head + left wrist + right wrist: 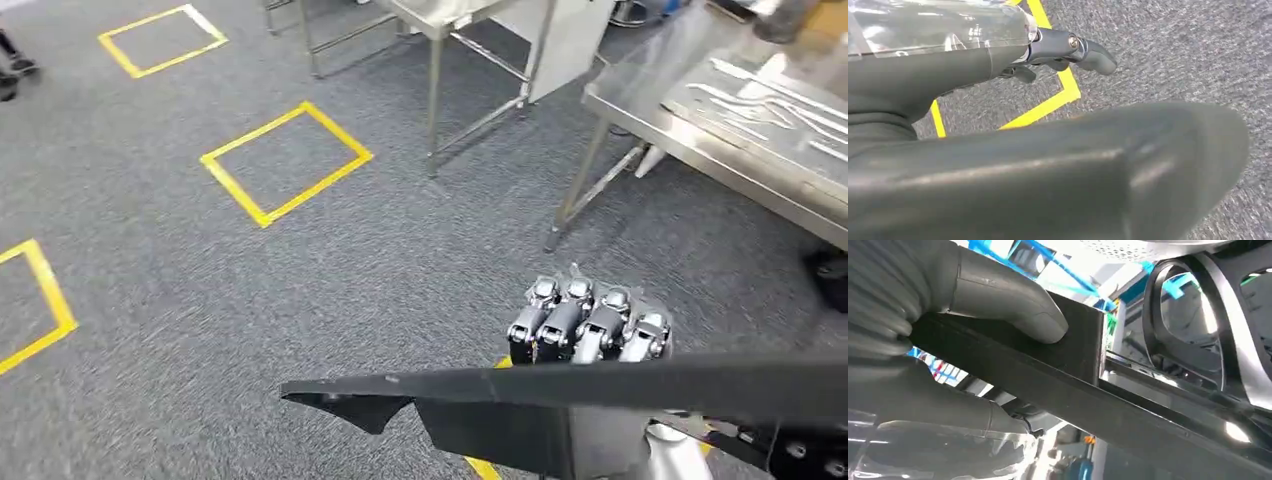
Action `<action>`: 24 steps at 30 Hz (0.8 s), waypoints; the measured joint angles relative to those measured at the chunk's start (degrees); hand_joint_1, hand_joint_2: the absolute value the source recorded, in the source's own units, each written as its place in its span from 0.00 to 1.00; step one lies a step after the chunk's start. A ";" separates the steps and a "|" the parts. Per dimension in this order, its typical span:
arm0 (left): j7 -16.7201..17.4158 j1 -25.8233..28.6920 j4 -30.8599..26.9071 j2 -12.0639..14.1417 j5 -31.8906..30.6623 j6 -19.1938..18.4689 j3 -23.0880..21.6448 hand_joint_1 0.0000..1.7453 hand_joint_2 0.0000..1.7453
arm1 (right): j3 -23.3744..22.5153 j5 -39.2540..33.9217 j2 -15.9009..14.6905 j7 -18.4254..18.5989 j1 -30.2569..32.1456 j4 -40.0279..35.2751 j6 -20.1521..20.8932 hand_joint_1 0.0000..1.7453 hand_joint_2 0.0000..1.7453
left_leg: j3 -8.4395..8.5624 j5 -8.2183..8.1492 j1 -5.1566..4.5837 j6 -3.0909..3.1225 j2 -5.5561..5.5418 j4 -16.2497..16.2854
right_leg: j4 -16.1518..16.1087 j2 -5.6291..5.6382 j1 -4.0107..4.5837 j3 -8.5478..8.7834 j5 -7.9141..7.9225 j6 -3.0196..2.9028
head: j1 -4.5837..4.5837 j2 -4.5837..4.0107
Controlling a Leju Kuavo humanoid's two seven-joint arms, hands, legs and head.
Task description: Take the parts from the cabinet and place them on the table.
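Note:
A long, flat black part (600, 392) runs across the bottom of the head view, its pointed end toward the left. My right hand (588, 325) grips it from behind, fingers curled over its top edge. In the right wrist view the thick thumb (1008, 302) presses on the black part (1073, 385), which is clamped against the fingers. The steel table (640, 105) stands ahead to the right, with several pale parts (770, 105) lying on it. My left hand (1068, 47) hangs over the carpet with its fingers stretched out and nothing in them.
Grey carpet with yellow tape squares (285, 163) lies ahead. A second steel table frame (450, 40) stands at the back. A dark shoe (830, 275) shows at the right edge under the table.

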 joint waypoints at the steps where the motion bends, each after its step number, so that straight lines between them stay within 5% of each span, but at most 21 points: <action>1: 0.33 -0.06 0.00 0.00 -0.06 -0.06 0.00 0.00 0.00 | -0.11 0.09 0.02 0.00 -0.02 0.15 0.22 1.00 1.00 | 1.95 2.96 0.15 -0.07 -0.19 -4.54 | 0.17 0.75 -0.13 0.14 -0.13 0.20 | 0.00 0.00; 2: 0.55 -0.08 0.00 0.02 -0.13 -0.20 0.00 0.00 0.00 | -0.33 0.24 0.11 -0.02 -0.09 0.42 0.46 1.00 1.00 | 4.39 5.91 0.37 -0.18 -0.95 -9.92 | 0.45 1.46 -0.30 0.29 -0.37 0.54 | 0.00 -0.02; 3: 0.72 -0.06 0.02 0.02 -0.22 -0.22 -0.02 0.00 0.00 | -0.59 0.35 0.24 -0.02 -0.18 0.72 0.57 1.00 1.00 | 5.80 6.63 0.72 -0.28 -3.19 -13.35 | 0.73 1.93 -0.43 0.14 -0.60 0.88 | 0.00 0.00; 4: 0.79 -0.10 0.00 0.00 -0.26 -0.33 -0.02 0.00 0.00 | -0.79 0.39 0.33 -0.15 -0.35 0.92 0.70 1.00 1.00 | 6.39 6.15 0.57 -0.12 -3.91 -14.71 | 1.46 2.64 -0.11 -0.36 -0.74 1.18 | 0.00 0.00; 7: 0.66 -0.22 0.00 0.17 -0.44 -0.57 0.00 0.00 0.00 | -2.47 1.31 0.57 -1.00 0.29 1.92 2.09 1.00 1.00 | 6.19 6.18 0.20 1.11 -2.87 -14.41 | 1.08 3.86 -0.45 -0.97 -0.14 2.17 | 0.00 0.00; 8: 0.57 -0.35 0.00 0.20 -0.42 -0.57 0.00 0.00 0.00 | -3.06 1.33 0.63 -1.11 0.36 2.18 3.29 1.00 1.00 | 6.26 6.52 0.53 1.66 -2.34 -14.92 | 1.32 3.45 -0.46 -1.15 -0.44 2.51 | 0.00 0.00; 10: 0.26 -0.46 0.00 0.39 -0.11 -0.55 0.00 0.00 0.00 | -4.42 1.33 1.12 -1.33 0.15 2.73 5.38 1.00 1.00 | 6.35 6.61 0.40 2.42 -1.34 -15.10 | 5.45 -0.76 -0.26 -2.99 -3.11 2.91 | 0.00 0.00; 12: 0.20 -0.25 0.00 0.68 -0.07 -0.55 0.02 0.00 0.00 | -5.53 1.20 1.64 -1.42 0.18 3.56 6.07 1.00 1.00 | 6.33 6.49 0.12 2.63 -0.07 -15.09 | 14.63 -1.66 -0.53 -7.48 -7.11 3.19 | 0.00 0.00; 14: -0.09 -0.24 0.00 0.92 -0.04 -0.57 0.02 0.00 0.00 | -6.05 1.24 1.81 -1.42 0.24 4.26 6.51 1.00 1.00 | 6.36 6.37 -0.08 2.78 1.27 -15.07 | 19.23 -1.82 -0.62 -9.88 -7.67 3.23 | 0.00 -0.02; 15: -0.43 -0.28 0.00 0.98 -0.04 -0.72 0.04 0.00 0.00 | -6.32 1.42 1.94 -1.42 0.22 4.48 6.53 1.00 1.00 | 6.45 6.31 -0.16 2.80 1.80 -15.07 | 17.46 -1.95 -0.59 -9.05 -6.20 3.09 | 0.00 0.00; 17: -1.22 -0.44 0.00 1.05 -0.09 -1.16 0.02 0.00 0.00 | -6.95 1.79 2.21 -1.42 0.15 4.50 6.60 1.00 1.00 | 6.85 6.04 -0.28 2.70 2.80 -15.08 | 7.95 -2.81 -0.30 -4.07 -1.42 2.39 | 0.00 0.00; 18: -1.46 -0.51 0.00 1.05 -0.13 -1.51 0.02 0.00 0.00 | -7.22 1.90 2.32 -1.42 0.04 4.41 6.62 1.00 1.00 | 7.11 5.89 -0.32 2.61 3.18 -15.14 | 2.76 -5.24 0.25 -1.25 0.38 1.69 | 0.00 -0.02; 19: -1.79 -0.53 0.00 1.05 -0.17 -1.79 0.02 0.00 0.00 | -7.35 2.01 2.38 -1.40 -0.18 4.24 6.62 1.00 1.00 | 7.13 5.69 -0.69 2.29 3.64 -15.03 | 1.21 -6.80 1.04 -0.53 -0.60 1.54 | 0.00 0.00; 23: -2.05 -0.86 0.00 1.14 -0.20 -2.21 0.02 0.00 0.00 | -7.98 1.97 2.75 -1.07 -0.28 3.78 6.60 1.00 1.00 | 7.86 5.43 -0.69 1.37 5.93 -15.50 | 0.29 -4.28 1.17 -0.63 0.00 0.71 | -0.02 0.00; 24: -2.30 -1.08 0.00 1.25 -0.22 -2.47 0.00 0.00 0.00 | -8.07 1.57 2.86 -0.68 -0.21 3.56 6.51 1.00 1.00 | 7.66 4.75 -0.42 1.04 4.13 -14.79 | -0.36 -3.94 0.51 -0.05 0.40 0.48 | 0.00 0.00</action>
